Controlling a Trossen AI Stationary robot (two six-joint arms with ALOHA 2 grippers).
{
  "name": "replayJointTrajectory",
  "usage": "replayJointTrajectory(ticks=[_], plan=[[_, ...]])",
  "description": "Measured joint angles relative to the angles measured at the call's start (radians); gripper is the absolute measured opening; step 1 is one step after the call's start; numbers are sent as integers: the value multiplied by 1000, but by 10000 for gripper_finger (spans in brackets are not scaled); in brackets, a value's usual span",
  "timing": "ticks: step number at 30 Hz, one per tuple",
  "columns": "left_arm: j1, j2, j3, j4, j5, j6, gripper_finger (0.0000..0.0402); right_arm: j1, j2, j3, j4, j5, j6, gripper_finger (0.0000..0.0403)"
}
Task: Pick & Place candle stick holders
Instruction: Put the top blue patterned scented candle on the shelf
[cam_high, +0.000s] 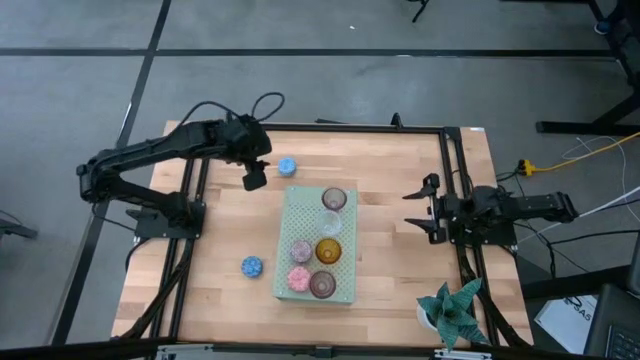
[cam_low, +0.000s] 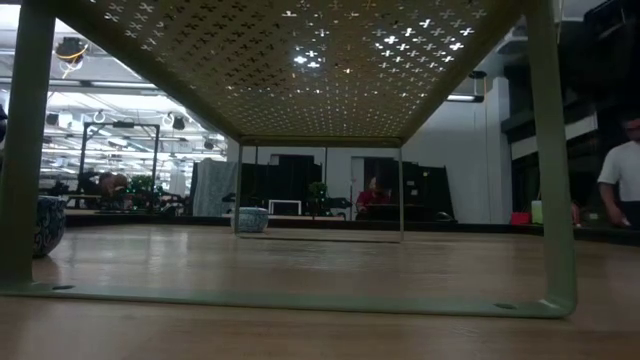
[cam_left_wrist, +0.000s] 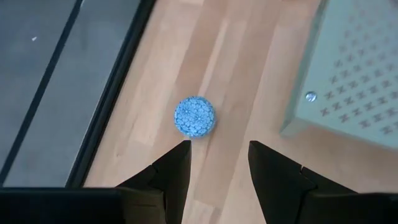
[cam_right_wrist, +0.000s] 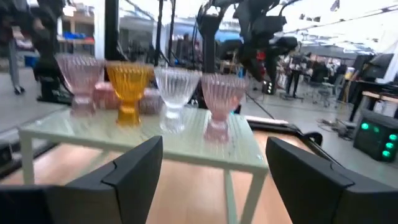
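Six small glass cups stand on the pale green board: mauve, clear, amber, two pink and brownish. Two blue cups stand on the table, one at the far side, one nearer. My left gripper is open above the table next to the far blue cup, which stands well below its fingertips. My right gripper is open and empty to the right of the board, facing the cups.
A green paper-like plant in a white pot stands at the near right corner. The board stands on thin legs, with open room beneath it. Dark frame rails run along the table's left and right sides. People show in the room behind.
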Motion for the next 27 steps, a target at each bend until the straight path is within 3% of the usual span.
replayJointTrajectory(ticks=[9,18,27], plan=[[73,79,0,1,101,248,157,-12,9,3,-69,20,-100,288],[149,206,0,8,141,686,157,-12,9,3,-69,18,-102,288],[230,361,0,141,239,726,178,-12,9,4,-69,17,-102,288]])
